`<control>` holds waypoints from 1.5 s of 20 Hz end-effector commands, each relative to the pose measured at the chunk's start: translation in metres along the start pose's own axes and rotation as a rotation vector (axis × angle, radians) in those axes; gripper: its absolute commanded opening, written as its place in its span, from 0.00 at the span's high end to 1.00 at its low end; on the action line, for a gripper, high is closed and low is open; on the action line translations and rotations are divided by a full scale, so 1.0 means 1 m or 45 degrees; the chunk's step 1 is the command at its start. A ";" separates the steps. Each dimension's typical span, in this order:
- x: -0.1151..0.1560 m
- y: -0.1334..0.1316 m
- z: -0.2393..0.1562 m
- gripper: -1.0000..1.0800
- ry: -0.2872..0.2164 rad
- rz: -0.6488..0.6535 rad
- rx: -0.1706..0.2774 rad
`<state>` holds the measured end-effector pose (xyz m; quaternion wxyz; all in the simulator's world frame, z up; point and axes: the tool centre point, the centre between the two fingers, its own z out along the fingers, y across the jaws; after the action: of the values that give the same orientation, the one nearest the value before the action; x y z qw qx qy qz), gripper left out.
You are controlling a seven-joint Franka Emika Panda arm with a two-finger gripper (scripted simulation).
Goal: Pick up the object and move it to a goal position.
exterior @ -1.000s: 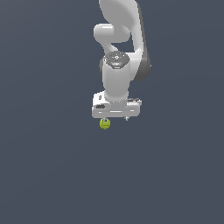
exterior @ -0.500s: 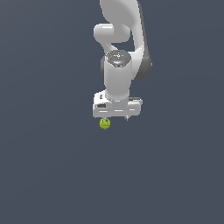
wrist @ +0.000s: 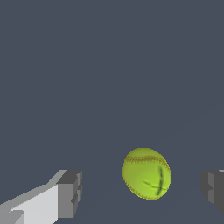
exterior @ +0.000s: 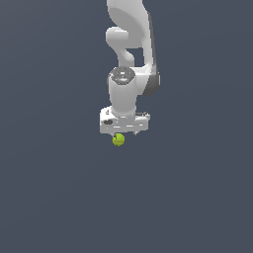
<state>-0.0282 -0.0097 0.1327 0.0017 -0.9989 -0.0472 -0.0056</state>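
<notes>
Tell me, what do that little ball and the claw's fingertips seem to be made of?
The ball looks like matte yellow-green leather or felt, judging by its reddish stitched seams. The gripper fingertips look like dull grey rubber or plastic, blocky and unshiny. It's a simulator's render, so these are guesses.

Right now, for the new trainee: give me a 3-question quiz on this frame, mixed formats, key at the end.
1. True or false: the gripper is shut on the ball.
2. In the wrist view, the ball sits: A) touching one finger, B) between the fingers, clear of both, C) outside the gripper.
3. Fill in: in the exterior view the ball shows just ___ the gripper.

Key: 1 false; 2 B; 3 below.
</notes>
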 end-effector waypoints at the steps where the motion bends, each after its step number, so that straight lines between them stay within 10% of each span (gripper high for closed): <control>1: -0.013 0.010 0.014 0.04 -0.005 -0.012 -0.001; 30: -0.041 0.029 0.091 0.04 -0.014 -0.038 -0.004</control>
<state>-0.0661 -0.0422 0.0438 0.0001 -0.9981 -0.0619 0.0007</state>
